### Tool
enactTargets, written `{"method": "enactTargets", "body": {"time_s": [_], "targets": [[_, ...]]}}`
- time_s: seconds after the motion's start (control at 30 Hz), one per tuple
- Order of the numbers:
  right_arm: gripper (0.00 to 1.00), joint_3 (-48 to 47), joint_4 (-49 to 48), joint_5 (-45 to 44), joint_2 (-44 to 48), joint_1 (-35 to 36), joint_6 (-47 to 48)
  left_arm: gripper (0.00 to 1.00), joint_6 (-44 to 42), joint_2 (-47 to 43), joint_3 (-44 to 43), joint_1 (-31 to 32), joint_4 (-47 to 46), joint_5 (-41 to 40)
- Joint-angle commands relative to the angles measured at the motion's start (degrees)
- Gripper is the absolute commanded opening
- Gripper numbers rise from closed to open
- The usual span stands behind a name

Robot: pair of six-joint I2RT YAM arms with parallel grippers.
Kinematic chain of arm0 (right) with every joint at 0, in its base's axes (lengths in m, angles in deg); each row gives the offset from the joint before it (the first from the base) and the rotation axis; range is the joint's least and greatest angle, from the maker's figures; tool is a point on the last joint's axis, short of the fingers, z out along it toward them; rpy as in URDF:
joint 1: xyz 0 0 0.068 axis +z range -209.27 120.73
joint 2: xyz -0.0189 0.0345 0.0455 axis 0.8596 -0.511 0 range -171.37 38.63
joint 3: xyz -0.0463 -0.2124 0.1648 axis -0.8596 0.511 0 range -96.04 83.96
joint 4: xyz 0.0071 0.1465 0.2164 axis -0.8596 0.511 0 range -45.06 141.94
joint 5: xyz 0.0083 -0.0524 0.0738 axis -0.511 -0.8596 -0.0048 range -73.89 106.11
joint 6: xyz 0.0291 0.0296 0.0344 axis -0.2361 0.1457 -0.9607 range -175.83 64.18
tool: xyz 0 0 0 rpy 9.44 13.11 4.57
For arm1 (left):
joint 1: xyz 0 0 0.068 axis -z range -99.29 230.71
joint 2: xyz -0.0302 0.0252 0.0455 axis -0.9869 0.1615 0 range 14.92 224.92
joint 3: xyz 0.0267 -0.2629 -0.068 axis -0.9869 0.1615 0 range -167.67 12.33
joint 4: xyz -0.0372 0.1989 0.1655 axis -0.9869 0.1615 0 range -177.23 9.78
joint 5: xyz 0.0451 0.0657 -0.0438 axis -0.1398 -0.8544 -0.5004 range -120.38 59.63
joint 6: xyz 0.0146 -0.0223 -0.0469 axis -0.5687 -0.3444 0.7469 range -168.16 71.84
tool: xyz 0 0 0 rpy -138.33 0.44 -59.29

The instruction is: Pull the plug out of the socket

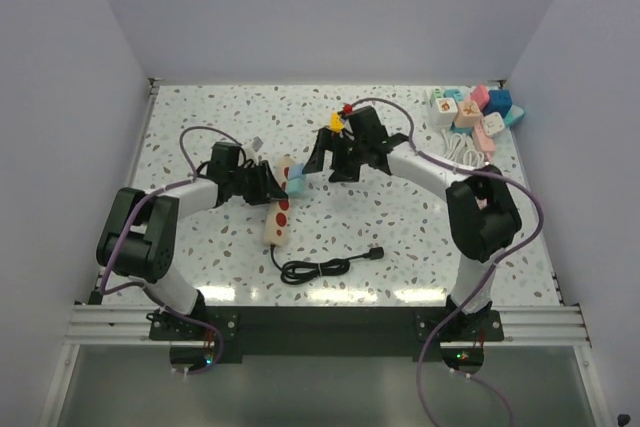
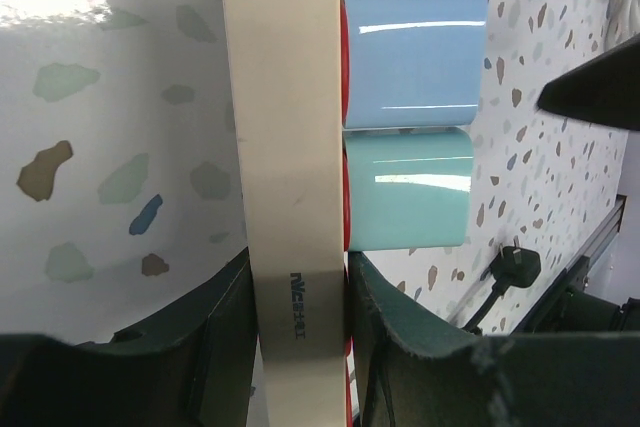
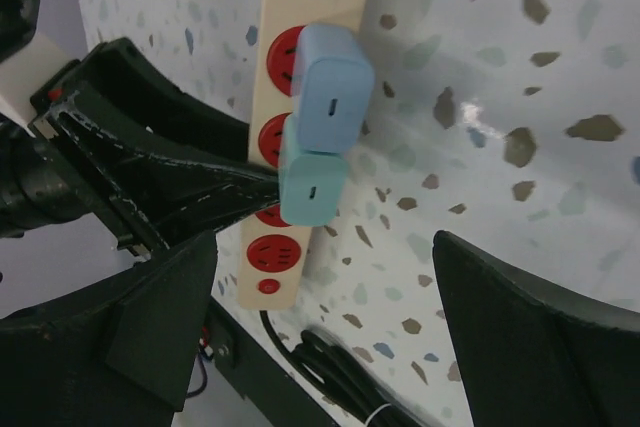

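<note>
**Figure — Two plugs seated in a power strip, between two arms.**

At left, the left gripper [image 2: 300, 319] pinched the cream power strip [image 1: 277, 219] through its thickness, just beside the plugs. The strip was held tilted up from the speckled table [image 1: 200, 237], its black cable [image 1: 314, 269] coiled toward the near edge. At the strip's far end, two plugs sat in neighbouring red sockets: a blue plug [image 3: 335, 72] outermost, and a teal plug [image 3: 312, 183] touching it. To their right, the right gripper [image 1: 335, 162] had its fingers spread wide, seemingly just short of the plugs — contact could not be judged. Far right, a pile of spare adapters [image 1: 475, 112] lay well apart.
</note>
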State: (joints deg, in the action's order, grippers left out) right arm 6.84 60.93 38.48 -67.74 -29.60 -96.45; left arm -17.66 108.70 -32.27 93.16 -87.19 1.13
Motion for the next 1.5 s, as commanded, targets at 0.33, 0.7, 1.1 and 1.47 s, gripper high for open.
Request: {"method": "enactTargets", "body": {"time_s": [0.33,0.7,1.1,1.47], "targets": [[0.60,-2.0,-8.0,0.5,-7.7,7.3,-6.8,0.00,5.8,-3.9,-0.1,4.3,-8.2,0.8],[0.00,1.9,-4.4,-0.7,-3.0,7.4,-6.3,0.00,2.8,-3.1,0.3,3.9,-4.0,-5.7],[0.00,17.5,-7.0,3.8,15.0,0.9,-4.1,0.00,3.5,0.0,4.5,-0.8,-5.5,-10.7],[0.00,19.2,-15.4,-7.4,12.4,2.8,-11.8,0.00,8.4,0.4,1.7,-0.8,-7.9,-10.3]]}}
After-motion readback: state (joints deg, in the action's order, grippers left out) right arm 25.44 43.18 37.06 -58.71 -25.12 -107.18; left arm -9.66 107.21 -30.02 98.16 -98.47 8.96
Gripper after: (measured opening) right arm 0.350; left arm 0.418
